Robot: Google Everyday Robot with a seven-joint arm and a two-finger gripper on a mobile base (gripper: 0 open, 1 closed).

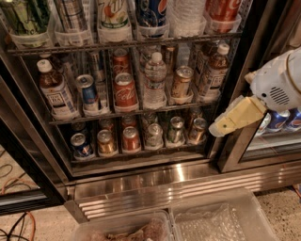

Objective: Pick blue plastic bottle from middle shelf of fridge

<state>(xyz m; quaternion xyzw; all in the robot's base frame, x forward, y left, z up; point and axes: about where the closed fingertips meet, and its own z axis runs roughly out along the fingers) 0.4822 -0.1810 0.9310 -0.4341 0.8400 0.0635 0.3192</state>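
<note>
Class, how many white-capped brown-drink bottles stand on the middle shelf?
2. One brown-drink bottle at the middle shelf's left end, another at its right end, near the gripper by the fridge. More may hide behind.
</note>
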